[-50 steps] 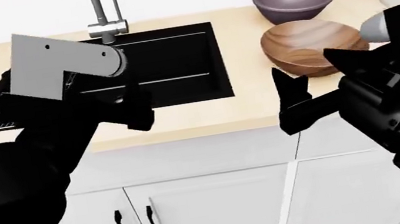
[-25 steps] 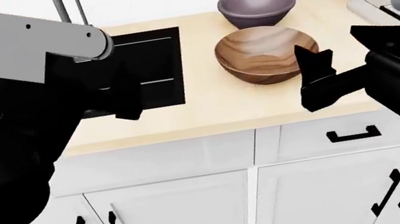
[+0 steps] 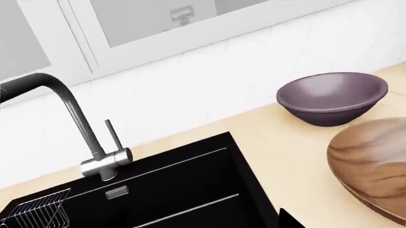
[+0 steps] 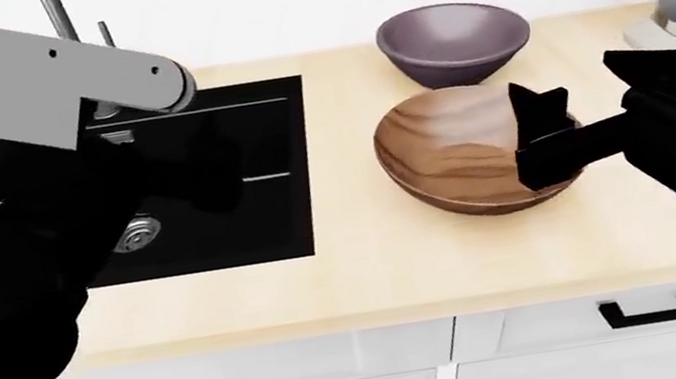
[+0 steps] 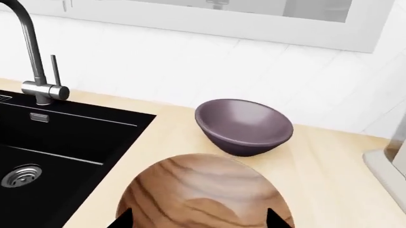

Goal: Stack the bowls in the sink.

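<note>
We judged the approach step: right pincer [image 4: 546, 143] spread over the brown bowl [image 4: 467, 150] on the bench [image 4: 364, 266], left pincer's state indeterminable; next, grip its rim and lift toward the sink [image 4: 227, 166].

No readable text, labels, brands or numbers on any surface in view.

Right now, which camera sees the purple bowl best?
The right wrist view: the whole purple bowl shows, big and unblocked. The left wrist view also shows it whole, off to one side. The head view shows it smaller.
</note>
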